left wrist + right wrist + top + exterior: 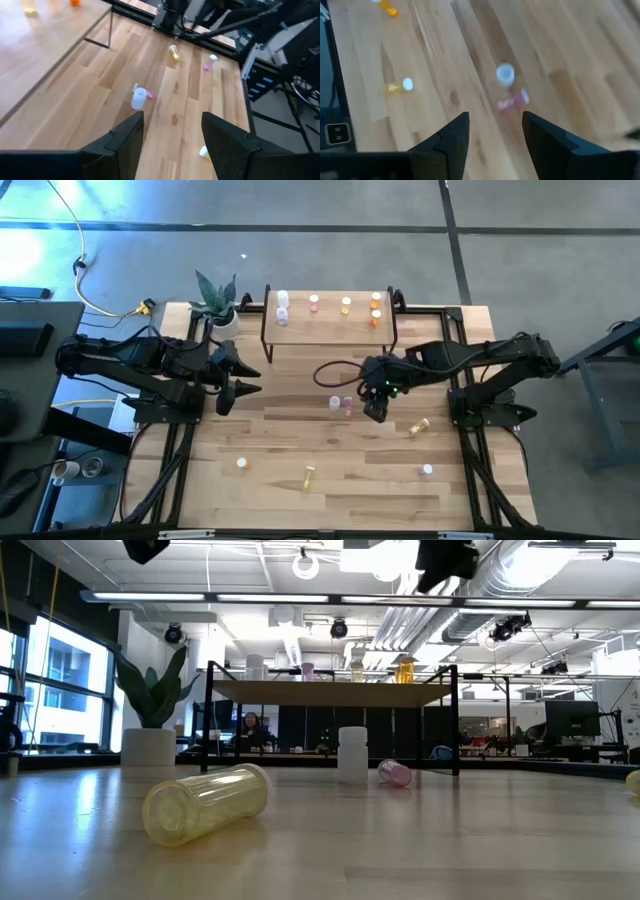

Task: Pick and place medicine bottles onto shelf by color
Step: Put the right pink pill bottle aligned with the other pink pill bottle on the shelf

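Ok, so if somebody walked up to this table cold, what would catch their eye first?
Probably the shelf at the table's far edge, already carrying a row of small bottles: white, pink, yellow and orange. Next, the right gripper, open, hovers mid-table beside a white bottle and a pink bottle. Up close in the low view, a pale yellow bottle lies on its side, while the left gripper waits, open, near the potted plant.

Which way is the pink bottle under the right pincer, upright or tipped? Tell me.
Tipped: the pink bottle lies on its side beside the upright white bottle.
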Controlling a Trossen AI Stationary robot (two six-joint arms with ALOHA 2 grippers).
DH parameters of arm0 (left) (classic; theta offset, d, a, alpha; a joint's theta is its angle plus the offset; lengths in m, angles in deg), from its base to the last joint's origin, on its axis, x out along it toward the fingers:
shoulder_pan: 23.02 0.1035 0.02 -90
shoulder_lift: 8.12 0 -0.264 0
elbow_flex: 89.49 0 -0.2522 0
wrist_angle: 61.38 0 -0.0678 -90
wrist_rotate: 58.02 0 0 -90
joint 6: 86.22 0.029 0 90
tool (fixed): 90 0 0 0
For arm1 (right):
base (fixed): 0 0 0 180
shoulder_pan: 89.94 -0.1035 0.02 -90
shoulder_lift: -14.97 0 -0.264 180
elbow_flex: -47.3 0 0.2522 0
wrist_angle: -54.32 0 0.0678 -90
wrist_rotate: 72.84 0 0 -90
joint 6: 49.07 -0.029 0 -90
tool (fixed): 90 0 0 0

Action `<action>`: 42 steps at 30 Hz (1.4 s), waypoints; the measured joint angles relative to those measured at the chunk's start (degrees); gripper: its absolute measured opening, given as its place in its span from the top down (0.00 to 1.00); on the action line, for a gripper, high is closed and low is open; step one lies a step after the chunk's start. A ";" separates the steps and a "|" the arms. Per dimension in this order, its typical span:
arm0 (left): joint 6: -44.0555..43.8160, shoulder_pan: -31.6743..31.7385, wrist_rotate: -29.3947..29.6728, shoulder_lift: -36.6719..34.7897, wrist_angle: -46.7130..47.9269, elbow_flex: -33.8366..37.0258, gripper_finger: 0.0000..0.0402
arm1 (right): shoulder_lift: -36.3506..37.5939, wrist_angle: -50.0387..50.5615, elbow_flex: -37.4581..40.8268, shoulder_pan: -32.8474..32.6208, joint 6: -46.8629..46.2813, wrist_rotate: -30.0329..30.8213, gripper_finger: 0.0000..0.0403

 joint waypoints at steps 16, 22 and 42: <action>1.93 0.00 -1.76 0.00 0.00 0.00 0.53 | 0.00 22.46 0.02 -15.78 -31.09 7.25 0.57; 4.35 0.02 -1.78 0.00 0.00 0.00 0.53 | 0.00 30.46 0.02 -23.50 -45.37 8.32 0.57; 4.97 0.04 -1.67 0.00 -0.07 0.00 0.53 | -2.04 32.54 0.07 -45.31 -80.10 13.61 0.57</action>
